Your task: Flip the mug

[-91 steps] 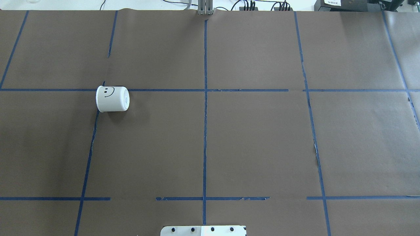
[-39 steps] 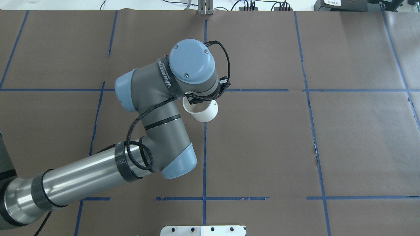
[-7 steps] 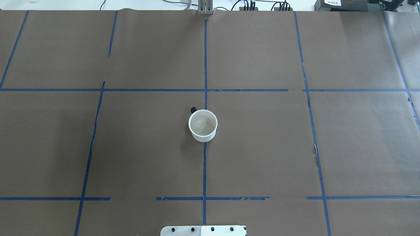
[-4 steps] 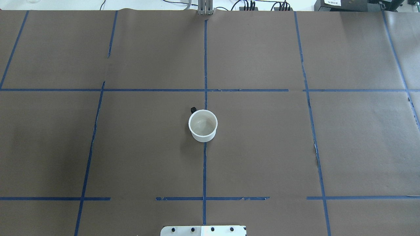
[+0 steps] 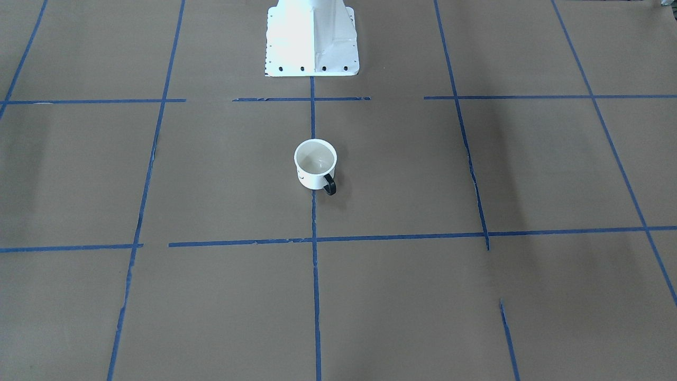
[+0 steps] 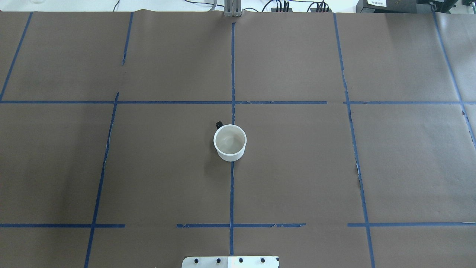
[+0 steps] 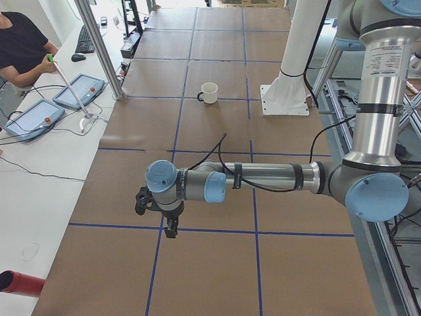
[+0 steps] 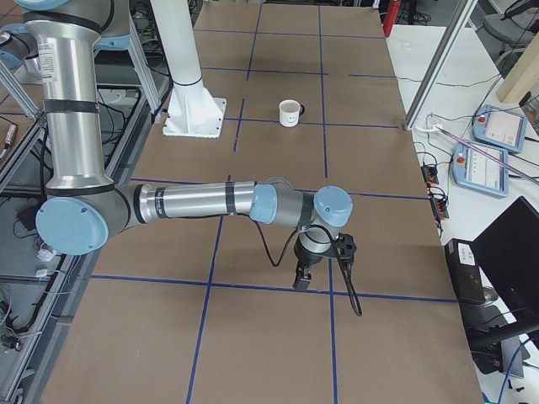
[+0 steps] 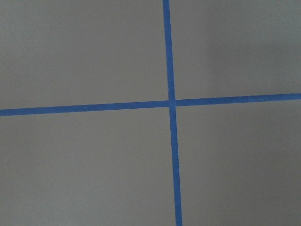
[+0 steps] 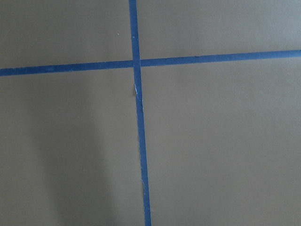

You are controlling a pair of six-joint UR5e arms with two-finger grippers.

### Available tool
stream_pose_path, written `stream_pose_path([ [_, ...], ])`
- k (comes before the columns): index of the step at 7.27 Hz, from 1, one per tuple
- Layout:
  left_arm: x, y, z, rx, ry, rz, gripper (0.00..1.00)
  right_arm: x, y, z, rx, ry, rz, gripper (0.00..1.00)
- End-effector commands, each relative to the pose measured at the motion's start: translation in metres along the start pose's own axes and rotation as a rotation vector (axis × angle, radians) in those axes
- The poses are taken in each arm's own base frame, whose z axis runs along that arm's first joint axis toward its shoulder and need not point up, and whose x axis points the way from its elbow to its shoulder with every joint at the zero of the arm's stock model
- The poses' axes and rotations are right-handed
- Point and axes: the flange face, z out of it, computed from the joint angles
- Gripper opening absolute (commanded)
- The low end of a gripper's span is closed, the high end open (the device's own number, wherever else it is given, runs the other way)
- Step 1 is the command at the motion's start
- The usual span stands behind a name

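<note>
Standing mouth-up, the mug [image 6: 230,142] looks flipped; left gripper [image 7: 171,232] and right gripper [image 8: 301,284] hang well away, both open.

The jaws of the left gripper [image 7: 170,229] and the right gripper [image 8: 301,281] stood open; each showed small, in a side view only. From overhead, the rim of the mug [image 6: 230,143] hid most of its handle [image 6: 219,124].
</note>
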Motion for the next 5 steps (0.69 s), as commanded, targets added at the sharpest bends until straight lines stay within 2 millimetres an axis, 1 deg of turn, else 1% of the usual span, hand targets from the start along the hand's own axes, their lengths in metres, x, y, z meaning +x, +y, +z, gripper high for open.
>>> stream_pose_path([
  [1, 0.000, 0.001, -0.003, 0.000, -0.001, -0.006, 1.00, 0.000, 0.000, 0.000, 0.000, 0.000, 0.000, 1.00],
  [3, 0.008, 0.001, -0.014, -0.006, -0.002, -0.019, 1.00, 0.000, 0.000, 0.000, 0.000, 0.000, 0.000, 1.00],
  [5, 0.009, 0.001, -0.015, -0.004, -0.002, -0.017, 1.00, 0.000, 0.000, 0.000, 0.000, 0.000, 0.000, 1.00],
])
